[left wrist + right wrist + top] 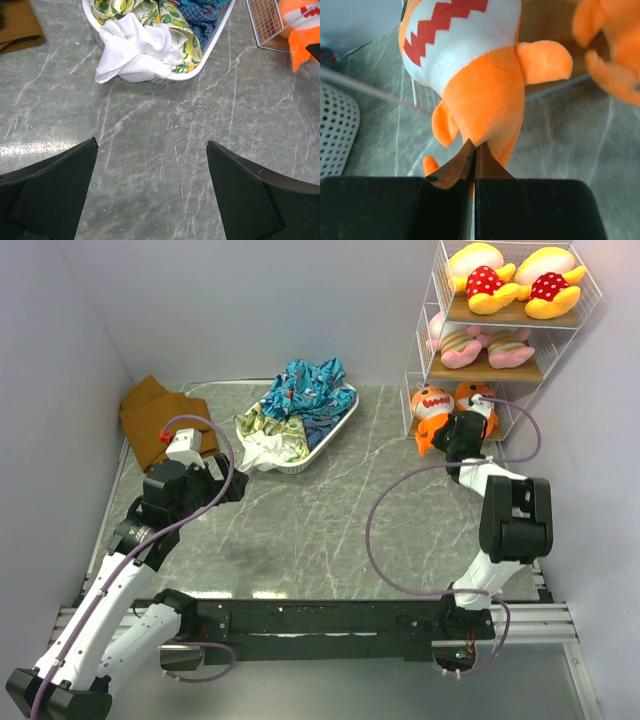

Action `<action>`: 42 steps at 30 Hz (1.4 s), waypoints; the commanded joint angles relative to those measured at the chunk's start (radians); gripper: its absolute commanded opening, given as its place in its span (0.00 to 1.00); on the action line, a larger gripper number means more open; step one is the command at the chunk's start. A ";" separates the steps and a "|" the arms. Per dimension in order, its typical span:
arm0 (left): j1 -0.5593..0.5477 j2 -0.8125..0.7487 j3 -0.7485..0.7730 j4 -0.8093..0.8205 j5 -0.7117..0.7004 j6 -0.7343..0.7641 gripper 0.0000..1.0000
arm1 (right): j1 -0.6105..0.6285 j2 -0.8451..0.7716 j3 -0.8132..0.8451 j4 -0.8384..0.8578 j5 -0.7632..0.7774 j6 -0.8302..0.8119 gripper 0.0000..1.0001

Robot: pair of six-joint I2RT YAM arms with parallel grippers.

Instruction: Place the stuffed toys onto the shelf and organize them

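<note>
Six stuffed toys (pixel 482 278) are on the shelf (pixel 486 371), a white wire rack with wooden boards that stands at the far right corner of the table (pixel 330 530). Two yellow toys (pixel 548 282) with red dotted bodies lie side by side on the top board. Two pink toys (pixel 458 343) with striped bellies lie on the middle board. Two orange sharks (pixel 431 408) stand next to each other at the bottom level, and their lower parts stick out past the front of the rack.

The right gripper (pixel 462 435) reaches up to the sharks from the near side. In the right wrist view its fingers (pixel 457 167) are pressed flat together with no gap. Their tips touch the underside of one shark (pixel 475 80), just below its white belly and red zigzag mouth. I cannot tell whether any plush is pinched between them. The other shark (pixel 615 45) shows at the right edge of that view.

The left gripper (pixel 235 485) hangs over the left part of the table with its jaws spread wide and nothing between them. It points toward a white oval tray (pixel 210 45). The tray holds a heap of cloths (pixel 305 390) in blue, lemon print and white. A brown folded cloth (pixel 150 415) lies near the far left corner, apart from the tray.
</note>
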 commanded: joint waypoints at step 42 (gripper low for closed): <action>-0.002 0.002 0.002 0.037 0.024 0.018 0.96 | -0.010 0.176 0.353 -0.259 0.096 0.015 0.62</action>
